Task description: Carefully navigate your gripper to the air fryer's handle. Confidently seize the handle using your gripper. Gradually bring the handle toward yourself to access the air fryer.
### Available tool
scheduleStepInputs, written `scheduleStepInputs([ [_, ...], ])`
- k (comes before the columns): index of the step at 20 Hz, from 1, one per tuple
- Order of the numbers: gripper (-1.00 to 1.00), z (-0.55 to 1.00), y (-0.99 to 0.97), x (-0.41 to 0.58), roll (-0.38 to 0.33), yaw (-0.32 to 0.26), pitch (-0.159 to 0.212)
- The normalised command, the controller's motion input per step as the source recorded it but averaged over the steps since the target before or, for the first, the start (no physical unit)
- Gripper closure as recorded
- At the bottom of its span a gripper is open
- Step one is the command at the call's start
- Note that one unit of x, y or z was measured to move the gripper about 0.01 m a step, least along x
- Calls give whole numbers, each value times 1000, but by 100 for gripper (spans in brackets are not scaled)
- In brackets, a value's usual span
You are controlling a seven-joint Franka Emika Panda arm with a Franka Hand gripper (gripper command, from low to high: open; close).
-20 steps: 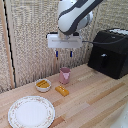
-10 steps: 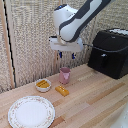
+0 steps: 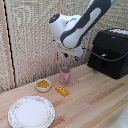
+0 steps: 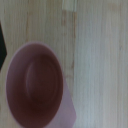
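The black air fryer (image 3: 111,52) stands on the wooden table at the exterior view's right, its drawer front turned toward the arm. Its black handle (image 3: 92,51) juts from that front. My gripper (image 3: 70,56) hangs under the white block of the arm, above a pink cup (image 3: 65,75) and well short of the handle. Its dark fingers look apart and hold nothing. The wrist view looks straight down into the pink cup (image 4: 35,85); no fingers show there, and only a dark edge of the fryer is in that view.
A small bowl with yellow food (image 3: 43,85), a yellow-orange item (image 3: 62,90) and a patterned white plate (image 3: 31,111) lie on the table (image 3: 95,100) toward the exterior view's left. A woven screen stands behind.
The arm has shifted a little toward the exterior view's right, nearer the air fryer. The objects on the table have not moved.
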Motion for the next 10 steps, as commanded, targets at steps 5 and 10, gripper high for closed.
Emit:
scheduleStepInputs([
  [5, -100, -22, -484, 202, -367, -71, -45],
  [10, -100, 0, -669, 114, -307, -4, -82],
])
